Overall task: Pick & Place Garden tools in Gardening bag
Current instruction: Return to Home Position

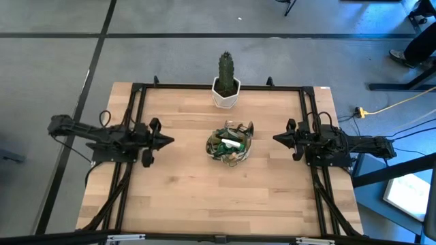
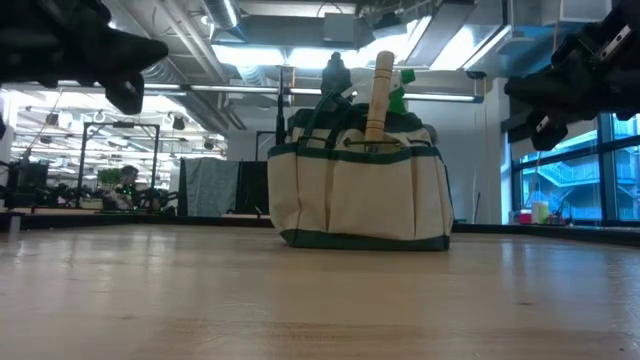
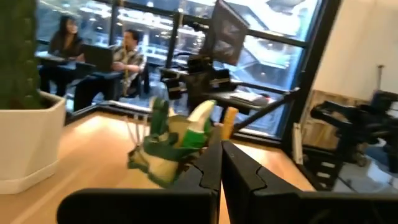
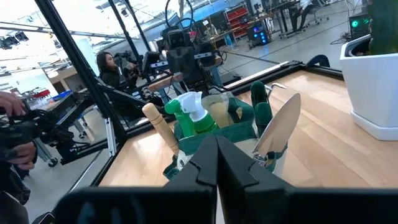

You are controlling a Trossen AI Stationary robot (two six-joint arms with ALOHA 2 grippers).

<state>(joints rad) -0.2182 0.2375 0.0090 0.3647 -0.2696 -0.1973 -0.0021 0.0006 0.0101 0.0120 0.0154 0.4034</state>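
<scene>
Your left end effector hangs clear above the worktop. Its two fingers are pressed flat against each other with nothing held between them. Your right end effector faces it from the opposite side, also clear of the worktop, and its fingers are likewise closed on nothing. The two sets of tips point at one another.

The gardening bag stands upright on the worktop between them. It is straight ahead of both and touches neither, and it sits a little nearer the right end effector's tips than the left's. From table level you see it below both end effectors, its base flat on the wood.

Inside it, a wooden handle rises upright out of the bag's top. The green sprayer stands just beside the handle with its nozzle head above the rim. On the side of the bag that faces your right end effector, a metal trowel blade sticks up. A dark green grip is just beside the blade; you cannot tell which tool that grip belongs to.

The cactus in its white pot stands apart from the bag. It is off to the side of the line joining the two end effectors, near the worktop's far edge.
</scene>
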